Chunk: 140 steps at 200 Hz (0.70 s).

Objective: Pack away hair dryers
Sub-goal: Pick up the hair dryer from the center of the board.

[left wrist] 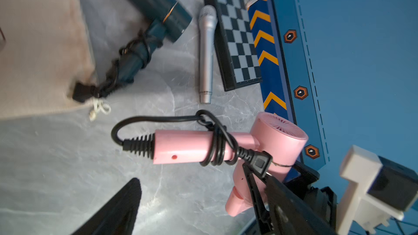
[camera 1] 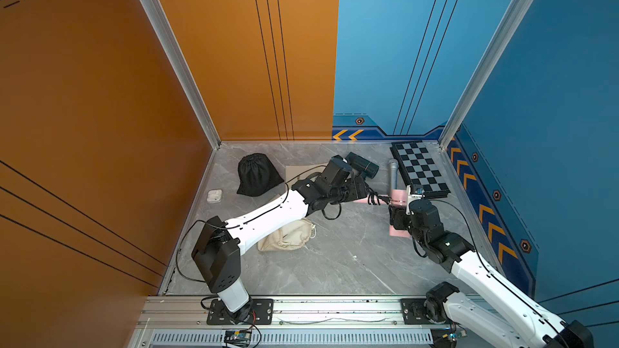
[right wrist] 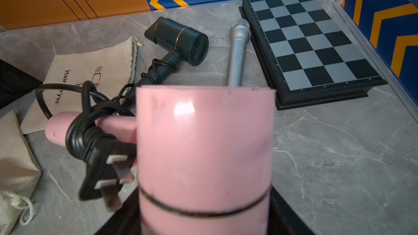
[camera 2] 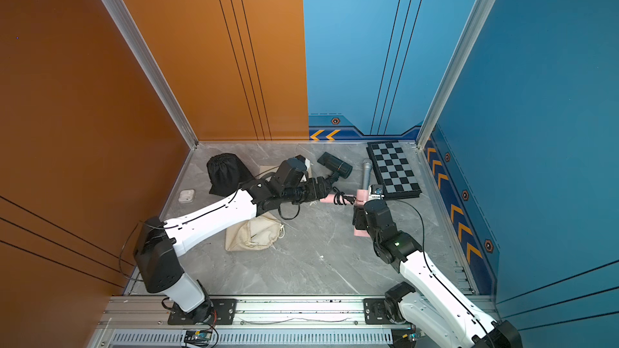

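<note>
The lower middle of the right wrist view is filled by the pink plastic hair dryer [right wrist: 203,136]. Its fat barrel is clamped in the right hand [camera 1: 398,210], and its handle, wound with black cord, sticks out sideways above the grey marble worktop [camera 1: 351,256]. We see the left hand [camera 1: 365,192] just off the end of that handle, jaws apart and gripping nothing. The black hair dryer [right wrist: 178,39] lies on the worktop beside a flat beige cloth drawstring bag [right wrist: 90,73] printed with the words Hair Dryer; a white one we cannot make out. A stuffed black cloth bag [camera 1: 258,175] and a stuffed beige cloth bag [camera 1: 288,236] suggest to us that some packing is done. We judge the step in hand to be bagging the pink dryer: it is lifted, but no bag is ready. Next, we think, the left hand must either take the handle or reach for the flat bag and hold its mouth wide, since the barrel is bulky and the loose black plug [right wrist: 106,175] could snag on the drawstring.
</note>
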{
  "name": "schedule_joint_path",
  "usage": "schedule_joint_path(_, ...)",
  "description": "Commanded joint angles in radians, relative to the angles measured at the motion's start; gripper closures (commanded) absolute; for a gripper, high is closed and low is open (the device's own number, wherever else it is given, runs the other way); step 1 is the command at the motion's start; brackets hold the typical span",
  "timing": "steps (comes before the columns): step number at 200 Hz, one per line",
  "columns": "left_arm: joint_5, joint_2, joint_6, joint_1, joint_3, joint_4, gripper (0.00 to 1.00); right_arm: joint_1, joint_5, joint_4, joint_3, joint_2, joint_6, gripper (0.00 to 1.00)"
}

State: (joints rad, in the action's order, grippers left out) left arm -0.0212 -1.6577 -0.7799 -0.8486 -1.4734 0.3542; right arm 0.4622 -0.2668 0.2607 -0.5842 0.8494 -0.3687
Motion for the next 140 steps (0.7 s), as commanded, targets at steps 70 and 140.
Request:
schedule_joint_path(70, 0.379, 0.135, 1.219, -0.048, 0.183, 0.14, 0.07, 0.0, 0.069, -0.051, -0.175, 0.014, 0.016, 0.56)
schedule_joint_path(140, 0.409, 0.245, 1.466, -0.059, 0.299, -0.131, 0.07, 0.007, 0.107, -0.039, -0.195, 0.007, 0.007, 0.56)
